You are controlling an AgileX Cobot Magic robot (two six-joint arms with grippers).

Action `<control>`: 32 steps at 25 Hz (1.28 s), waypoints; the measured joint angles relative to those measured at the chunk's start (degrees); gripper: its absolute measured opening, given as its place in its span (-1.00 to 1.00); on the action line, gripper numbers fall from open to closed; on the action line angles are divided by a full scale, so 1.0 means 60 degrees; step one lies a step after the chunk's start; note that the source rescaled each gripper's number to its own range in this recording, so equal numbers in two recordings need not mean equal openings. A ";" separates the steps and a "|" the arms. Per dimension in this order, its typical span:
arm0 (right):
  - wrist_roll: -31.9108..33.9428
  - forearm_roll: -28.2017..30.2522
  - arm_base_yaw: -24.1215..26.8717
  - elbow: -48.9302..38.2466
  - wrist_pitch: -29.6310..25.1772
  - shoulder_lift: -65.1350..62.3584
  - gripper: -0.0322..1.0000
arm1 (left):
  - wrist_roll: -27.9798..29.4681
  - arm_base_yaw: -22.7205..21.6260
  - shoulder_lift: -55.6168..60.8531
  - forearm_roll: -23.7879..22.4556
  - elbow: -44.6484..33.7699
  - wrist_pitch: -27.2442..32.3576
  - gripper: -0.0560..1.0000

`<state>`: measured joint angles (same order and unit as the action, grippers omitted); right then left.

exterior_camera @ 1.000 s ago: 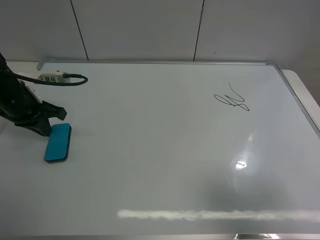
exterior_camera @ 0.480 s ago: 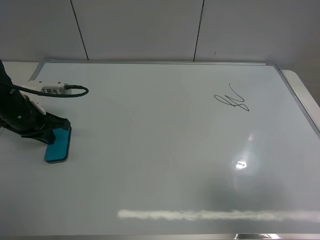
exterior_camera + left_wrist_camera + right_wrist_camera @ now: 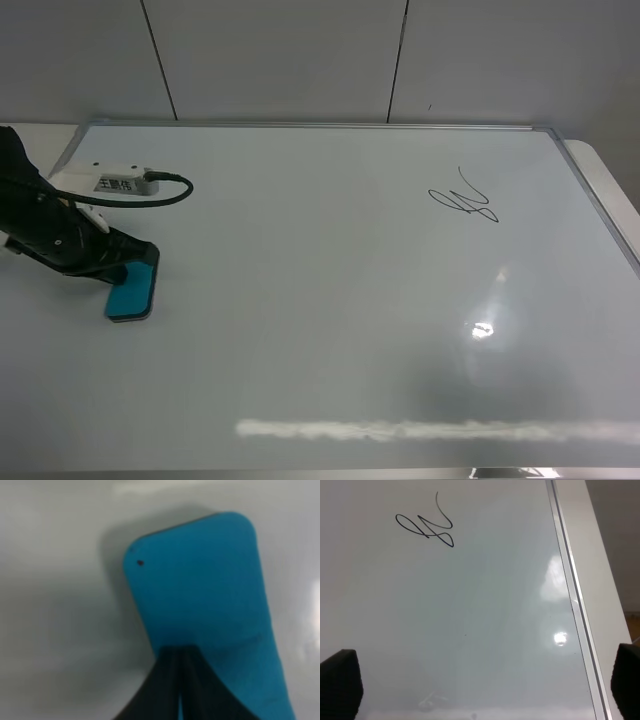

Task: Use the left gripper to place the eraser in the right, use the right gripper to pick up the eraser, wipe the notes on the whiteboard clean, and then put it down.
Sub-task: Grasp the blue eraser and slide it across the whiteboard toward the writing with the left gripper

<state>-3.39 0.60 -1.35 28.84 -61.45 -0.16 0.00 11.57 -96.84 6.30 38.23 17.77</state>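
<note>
One blue eraser [image 3: 135, 293] is lying near the whiteboard's [image 3: 320, 300] left edge under the left claw [image 3: 180, 652], fingers together, apparently pressing to slide it toward the right claw [image 3: 480, 685], which is hovering wide open.

Whiteboard [image 3: 320, 300] lies flat and open from the eraser [image 3: 133, 292] to the notes [image 3: 464, 198].

Left tool [image 3: 124, 263] covers one end of the eraser [image 3: 134, 292]; its wrist view is blurred
</note>
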 joint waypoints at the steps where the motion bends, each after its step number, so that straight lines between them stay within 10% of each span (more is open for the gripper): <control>1: 0.0000 0.0000 0.0000 0.0000 0.0000 0.0000 1.00 | 0.0000 0.0153 -0.0014 0.0024 -0.0008 -0.0149 -0.89; 32: 0.0000 0.0000 0.0000 0.0000 0.0000 0.0000 1.00 | 0.0731 0.4409 -0.4186 0.0407 0.6522 0.1813 -0.89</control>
<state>-3.39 0.60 -1.35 28.84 -61.45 -0.16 4.38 38.02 -121.96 8.75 77.36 28.64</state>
